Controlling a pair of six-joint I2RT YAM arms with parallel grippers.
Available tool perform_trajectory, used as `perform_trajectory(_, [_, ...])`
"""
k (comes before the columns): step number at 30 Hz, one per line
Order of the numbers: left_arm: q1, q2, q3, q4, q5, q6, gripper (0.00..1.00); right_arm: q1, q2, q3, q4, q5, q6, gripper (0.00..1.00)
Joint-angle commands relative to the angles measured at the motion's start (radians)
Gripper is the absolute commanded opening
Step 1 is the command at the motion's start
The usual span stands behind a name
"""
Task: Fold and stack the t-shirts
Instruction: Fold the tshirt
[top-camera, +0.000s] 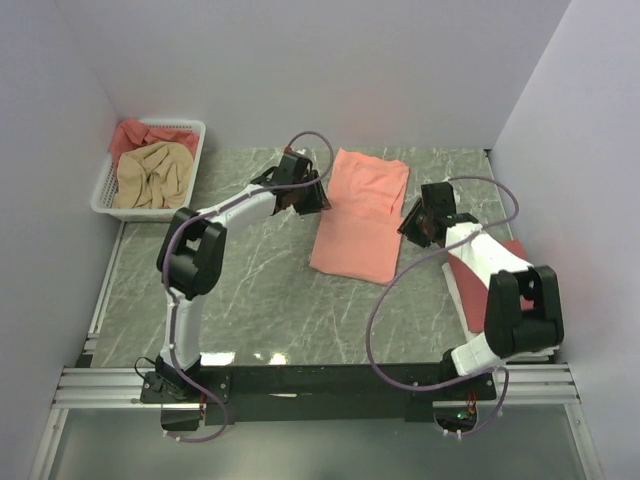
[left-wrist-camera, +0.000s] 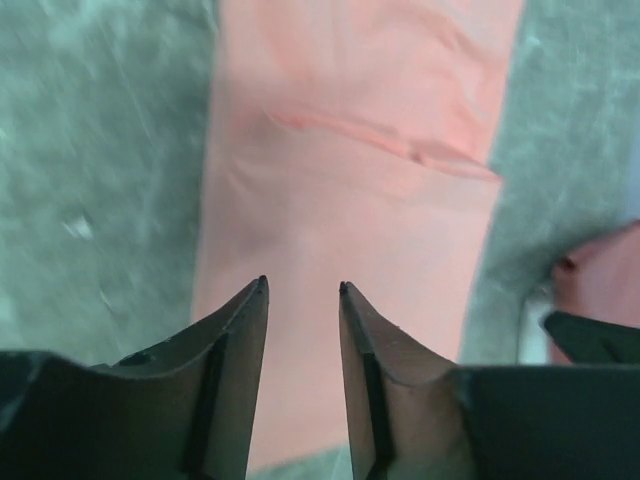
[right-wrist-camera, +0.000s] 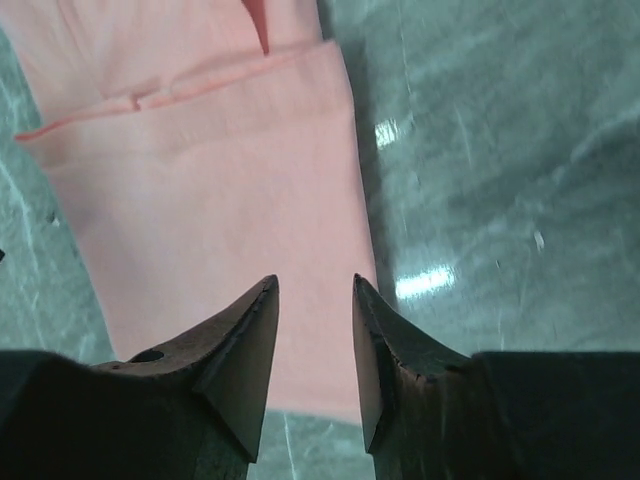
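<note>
Salmon-pink and smooth, the pink shirt (top-camera: 360, 215) lies flat mid-table as a long folded strip, slightly slanted, with a hem line crossing it. The left gripper (left-wrist-camera: 302, 287) hangs at its left side, jaws apart and empty. The right gripper (right-wrist-camera: 315, 282) is at its right side, likewise parted and holding nothing. A red shirt (top-camera: 462, 295) lies at the right edge under the right arm. The table (top-camera: 260, 290) is glossy grey-green marble. At far left a white basket (top-camera: 100, 196) holds a beige shirt (top-camera: 150, 175) and a rose shirt (top-camera: 135, 133). Plain pale walls (top-camera: 300, 70) close three sides.
</note>
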Motion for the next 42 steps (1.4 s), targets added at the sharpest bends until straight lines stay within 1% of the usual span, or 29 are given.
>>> perform_trajectory(1, [0.013,0.101,0.113,-0.106,-0.032,0.157,0.42,0.004,0.098,0.098,-0.025,0.043,-0.033,0.43])
perform_trajectory(2, [0.013,0.122,0.157,-0.133,-0.047,0.174,0.43,0.005,0.116,0.112,-0.026,0.040,-0.038,0.44])
perform_trajectory(3, [0.015,0.148,0.169,-0.135,-0.050,0.200,0.43,0.005,0.130,0.121,-0.026,0.034,-0.039,0.44])
perform_trajectory(5, [0.019,0.165,0.176,-0.115,-0.030,0.229,0.46,0.005,0.165,0.146,-0.026,0.023,-0.043,0.44])
perform_trajectory(8, [0.025,0.202,0.192,-0.081,-0.001,0.252,0.47,0.007,0.192,0.157,-0.023,0.018,-0.047,0.44])
perform_trajectory(15, [0.033,0.277,0.237,-0.064,-0.009,0.229,0.45,0.007,0.234,0.157,-0.013,0.008,-0.058,0.44])
perform_trajectory(17, [0.033,0.294,0.268,-0.075,-0.030,0.211,0.43,0.007,0.247,0.155,-0.008,0.001,-0.061,0.43])
perform_trajectory(21, [0.033,0.351,0.305,-0.071,-0.018,0.183,0.39,0.010,0.264,0.155,0.000,-0.009,-0.061,0.43])
perform_trajectory(24, [0.033,0.378,0.320,-0.068,-0.004,0.152,0.31,0.016,0.274,0.163,0.000,-0.009,-0.062,0.43])
perform_trajectory(25, [0.033,0.381,0.317,-0.060,-0.002,0.143,0.24,0.017,0.280,0.166,-0.002,-0.009,-0.061,0.43])
perform_trajectory(27, [0.033,0.374,0.289,-0.037,0.005,0.106,0.17,0.019,0.288,0.173,-0.002,-0.008,-0.063,0.43])
perform_trajectory(28, [0.033,0.366,0.276,-0.032,0.002,0.093,0.07,0.019,0.294,0.176,-0.002,-0.008,-0.067,0.43])
perform_trajectory(29, [0.033,0.359,0.241,-0.026,0.001,0.067,0.01,0.019,0.299,0.180,-0.005,-0.008,-0.069,0.43])
perform_trajectory(31, [0.033,0.314,0.187,-0.006,-0.024,0.037,0.00,0.022,0.307,0.181,-0.006,-0.009,-0.075,0.43])
perform_trajectory(32, [0.033,0.293,0.118,0.004,-0.035,0.005,0.00,0.024,0.308,0.180,-0.005,-0.008,-0.078,0.43])
perform_trajectory(34, [0.033,0.222,0.043,0.035,-0.073,-0.019,0.00,0.030,0.305,0.175,-0.005,-0.009,-0.084,0.43])
perform_trajectory(35, [0.033,0.199,-0.028,0.043,-0.088,-0.035,0.00,0.045,0.301,0.172,-0.003,-0.009,-0.085,0.43])
perform_trajectory(37, [0.038,0.141,-0.111,0.048,-0.110,-0.049,0.00,0.060,0.290,0.158,-0.006,0.004,-0.089,0.44])
perform_trajectory(39, [0.039,0.090,-0.158,0.049,-0.124,-0.053,0.00,0.088,0.273,0.141,-0.003,0.008,-0.084,0.44])
perform_trajectory(42, [0.042,0.018,-0.258,0.058,-0.142,-0.058,0.00,0.131,0.227,0.085,0.020,0.006,-0.064,0.44])
